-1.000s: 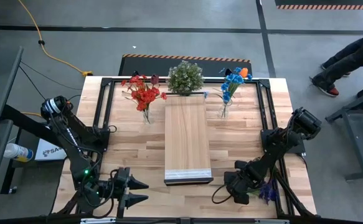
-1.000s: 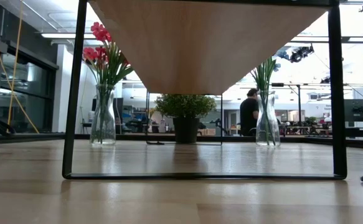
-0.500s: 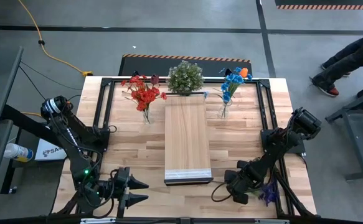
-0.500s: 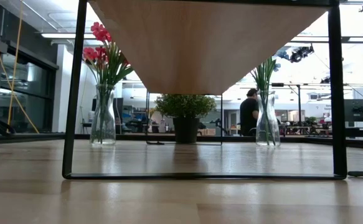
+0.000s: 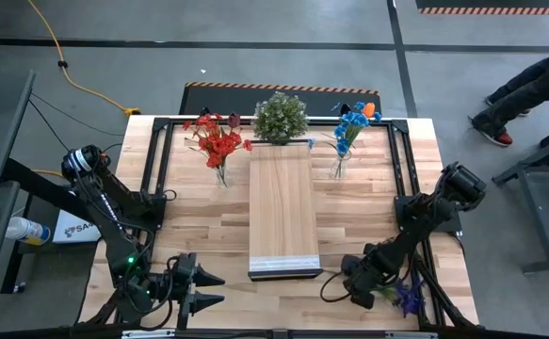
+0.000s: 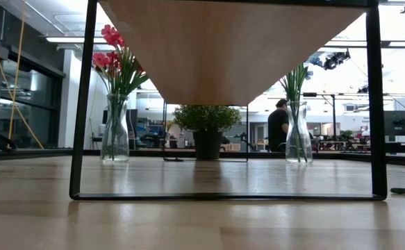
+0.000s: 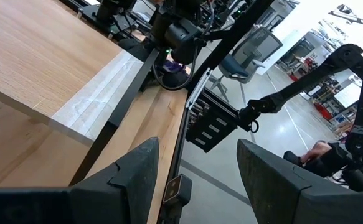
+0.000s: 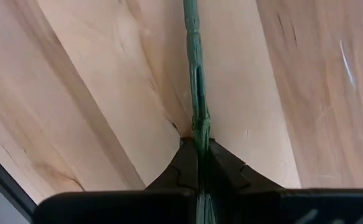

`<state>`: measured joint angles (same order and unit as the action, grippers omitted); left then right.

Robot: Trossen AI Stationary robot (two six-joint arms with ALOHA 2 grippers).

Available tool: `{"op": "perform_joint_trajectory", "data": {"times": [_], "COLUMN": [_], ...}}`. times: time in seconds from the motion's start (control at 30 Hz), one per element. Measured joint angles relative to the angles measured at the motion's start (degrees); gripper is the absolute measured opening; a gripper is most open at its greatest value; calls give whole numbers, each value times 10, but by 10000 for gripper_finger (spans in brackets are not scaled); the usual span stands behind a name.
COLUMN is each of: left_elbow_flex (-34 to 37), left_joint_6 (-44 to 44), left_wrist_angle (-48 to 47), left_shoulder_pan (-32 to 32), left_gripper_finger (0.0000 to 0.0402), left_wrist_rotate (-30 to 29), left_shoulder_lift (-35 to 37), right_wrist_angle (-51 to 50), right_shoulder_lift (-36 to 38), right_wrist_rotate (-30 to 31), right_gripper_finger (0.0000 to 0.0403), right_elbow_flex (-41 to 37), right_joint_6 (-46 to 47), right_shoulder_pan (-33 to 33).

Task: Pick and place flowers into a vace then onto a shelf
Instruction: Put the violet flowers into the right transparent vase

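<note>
The shelf [image 5: 283, 202], a light wood plank on a black frame, stands mid-table, with its pale end edge [image 5: 283, 263] toward the near side. Red flowers [image 5: 217, 141] stand in a glass vase at far left. Blue flowers with one orange bloom [image 5: 349, 124] stand in another vase at far right. My right gripper [image 5: 361, 292], low over the near right of the table, is shut on a purple flower [image 5: 408, 298]. My left gripper [image 5: 201, 288] waits open at near left. In the low view both vases [image 6: 115, 132] [image 6: 298, 135] show beyond the shelf's underside [image 6: 237, 48]. My right gripper pinches the purple flower's thin green stem [image 8: 198, 127] between its two fingertips [image 8: 184, 163]. The fingers slant down from above, close over the tabletop, and the stem runs along the gap between them and on ahead. The bloom [image 5: 408, 298] lies beside the gripper toward the table's right edge.
A bushy green potted plant [image 5: 281, 117] stands at the shelf's far end. A black metal frame [image 5: 161, 179] runs round the tabletop. A black cable loops by the right gripper [image 5: 331, 285]. A person's legs [image 5: 528, 89] show on the floor at far right.
My right gripper, now shut on the stem after being part open, has shifted a little by the near edge. The purple bloom has drifted slightly toward the table's near right corner. My left arm has kept still.
</note>
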<state>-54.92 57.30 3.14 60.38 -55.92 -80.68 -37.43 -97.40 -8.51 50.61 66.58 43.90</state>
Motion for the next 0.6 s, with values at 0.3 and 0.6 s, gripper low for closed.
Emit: {"op": "perform_joint_trajectory", "data": {"times": [0.3, 0.6], "left_elbow_flex": [0, 0], "left_joint_6": [0, 0], "left_wrist_angle": [-1, -1], "left_shoulder_pan": [0, 0], "left_gripper_finger": [250, 250], "left_wrist_rotate": [0, -1], "left_shoulder_lift": [0, 0], "right_wrist_angle": [-102, -150], "right_shoulder_lift": [78, 207], "right_wrist_rotate": [49, 129], "right_gripper_finger": [5, 3], "right_elbow_flex": [-2, -2], "right_joint_6": [52, 100], "right_shoulder_pan": [0, 0]}}
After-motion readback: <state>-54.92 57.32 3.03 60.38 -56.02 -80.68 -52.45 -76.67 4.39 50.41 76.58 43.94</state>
